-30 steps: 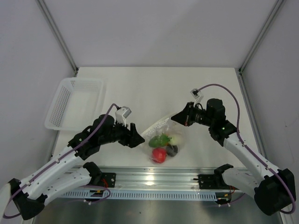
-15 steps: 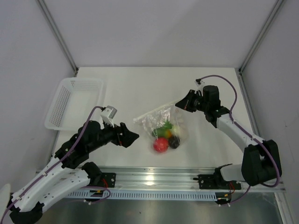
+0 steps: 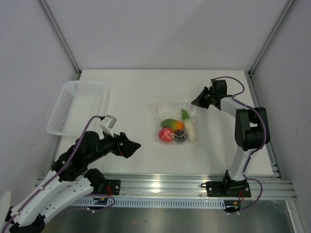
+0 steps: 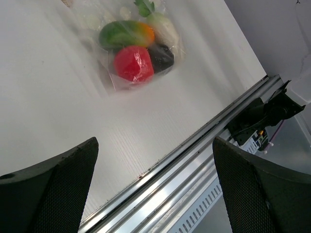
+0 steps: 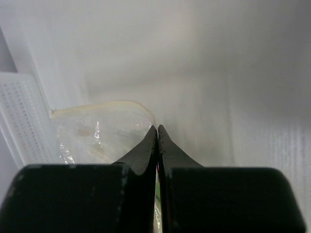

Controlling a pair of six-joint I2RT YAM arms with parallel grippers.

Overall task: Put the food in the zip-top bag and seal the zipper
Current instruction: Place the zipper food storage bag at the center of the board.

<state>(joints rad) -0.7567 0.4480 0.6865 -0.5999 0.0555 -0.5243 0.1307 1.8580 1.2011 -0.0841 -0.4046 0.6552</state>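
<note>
The clear zip-top bag (image 3: 170, 110) lies flat on the white table with the food inside. I see a red ball (image 3: 166, 135), a green-and-orange piece (image 3: 171, 124), a white oblong piece (image 3: 191, 130) and a dark piece (image 3: 180, 137). My right gripper (image 3: 196, 103) is shut on the bag's back right corner. In the right wrist view the gripper (image 5: 157, 127) pinches the film where the pale zipper (image 5: 97, 107) ends. My left gripper (image 3: 134, 144) stands open, left of the bag and apart from it. The left wrist view shows the left gripper (image 4: 155, 143) holding nothing, with the bag (image 4: 102, 73) ahead.
A white perforated basket (image 3: 82, 84) stands at the back left of the table. A metal rail (image 3: 165, 182) runs along the near edge, below the open left fingers (image 4: 63, 189). Grey walls close in both sides and the back.
My right gripper has pulled the bag back and to the right, and the bag now lies flat. My left gripper has opened wider and moved a little to the left.
</note>
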